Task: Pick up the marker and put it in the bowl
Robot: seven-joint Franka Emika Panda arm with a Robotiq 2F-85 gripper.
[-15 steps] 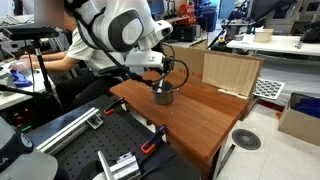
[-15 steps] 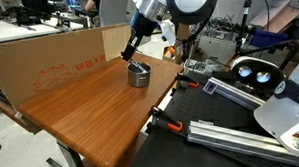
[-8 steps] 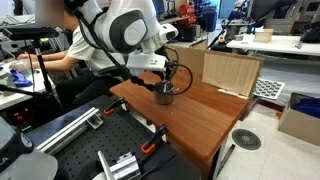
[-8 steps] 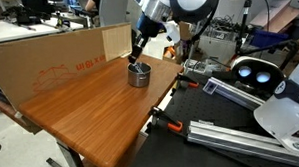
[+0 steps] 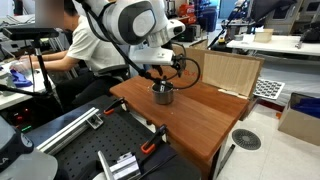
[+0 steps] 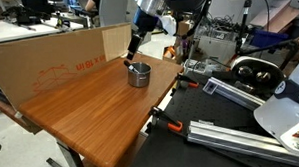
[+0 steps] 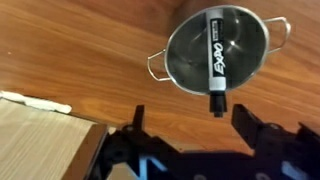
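Note:
The wrist view shows the metallic bowl, with two wire handles, on the wooden table. The marker, white-bodied with dark print, lies across the inside of the bowl. Its dark end sticks out over the near rim. My gripper hangs open above the bowl, one finger on either side of that dark end and not touching it. Both exterior views show the bowl near the table's edge with the gripper just above it. The marker can be made out in them.
A cardboard panel stands along one side of the wooden table; its corner shows in the wrist view. A person sits behind the arm. Clamps and metal rails lie beyond the table's edge.
The gripper has opened and lifted a little above the bowl. The marker has left the fingers and now rests in the bowl.

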